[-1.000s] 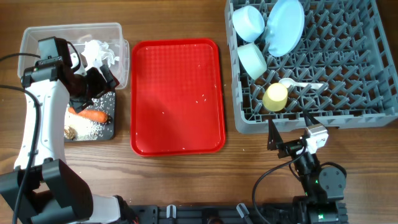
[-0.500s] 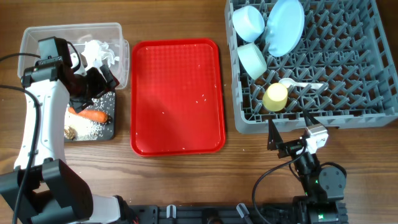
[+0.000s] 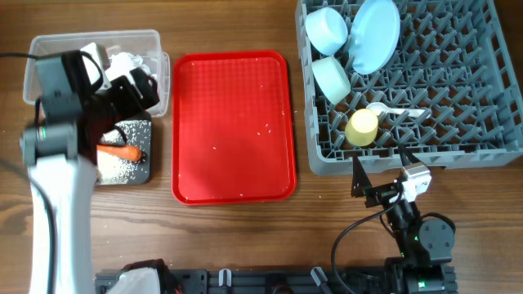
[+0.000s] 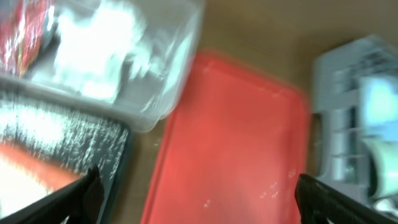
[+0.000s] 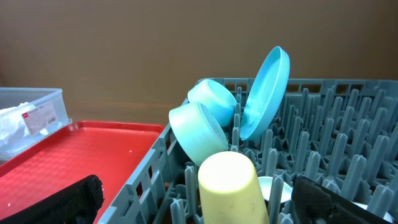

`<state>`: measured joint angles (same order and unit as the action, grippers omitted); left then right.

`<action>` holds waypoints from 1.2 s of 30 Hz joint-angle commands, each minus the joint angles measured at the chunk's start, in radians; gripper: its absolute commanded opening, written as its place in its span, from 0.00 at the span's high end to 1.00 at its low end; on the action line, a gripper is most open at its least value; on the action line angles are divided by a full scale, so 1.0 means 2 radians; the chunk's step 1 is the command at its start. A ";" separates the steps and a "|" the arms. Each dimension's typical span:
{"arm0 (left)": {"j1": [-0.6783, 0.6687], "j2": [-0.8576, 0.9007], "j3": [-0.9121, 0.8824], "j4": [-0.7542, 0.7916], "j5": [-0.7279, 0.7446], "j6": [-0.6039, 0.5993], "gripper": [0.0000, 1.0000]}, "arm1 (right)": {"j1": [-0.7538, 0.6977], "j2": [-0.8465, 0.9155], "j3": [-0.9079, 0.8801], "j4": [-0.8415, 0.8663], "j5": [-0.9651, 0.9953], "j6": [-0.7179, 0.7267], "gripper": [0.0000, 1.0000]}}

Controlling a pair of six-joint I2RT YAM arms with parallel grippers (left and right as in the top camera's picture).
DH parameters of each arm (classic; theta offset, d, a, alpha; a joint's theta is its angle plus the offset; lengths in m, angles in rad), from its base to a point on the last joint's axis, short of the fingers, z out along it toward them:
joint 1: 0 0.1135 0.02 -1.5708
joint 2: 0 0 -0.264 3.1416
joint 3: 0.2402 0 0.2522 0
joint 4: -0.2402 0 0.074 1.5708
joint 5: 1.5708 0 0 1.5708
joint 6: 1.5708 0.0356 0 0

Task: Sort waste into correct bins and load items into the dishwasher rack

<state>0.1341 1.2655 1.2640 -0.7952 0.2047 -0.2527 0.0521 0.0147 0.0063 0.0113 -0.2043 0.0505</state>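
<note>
From above, the light falls bright and even on the wooden table (image 3: 245,237); shadows are soft and short under the red tray (image 3: 233,122); the left arm (image 3: 61,188) is smeared; the left wrist view is blurred throughout, the clear tub (image 4: 112,56) washed to white glare; the right wrist view is crisp on the dishwasher rack (image 5: 329,155), the near yellow cup (image 5: 231,186) slightly soft, the backdrop dim brown.

White left arm (image 3: 57,200), black joints

Nothing legible — no text, no numbers.
</note>
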 commanded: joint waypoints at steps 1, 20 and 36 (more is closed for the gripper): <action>-0.038 -0.121 -0.094 0.083 -0.044 -0.001 0.00 | 0.003 -0.006 -0.001 0.002 -0.003 -0.007 0.00; -0.049 -0.544 -0.534 0.395 -0.060 -0.007 0.00 | 0.003 -0.006 -0.001 0.002 -0.003 -0.007 0.00; -0.053 -0.627 -0.628 0.469 -0.073 -0.009 0.00 | 0.003 -0.006 -0.001 0.002 -0.003 -0.007 0.00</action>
<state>0.0334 0.0250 0.0402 0.1158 0.0765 -0.2577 0.0521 0.0135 0.0063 0.0120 -0.2043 0.0498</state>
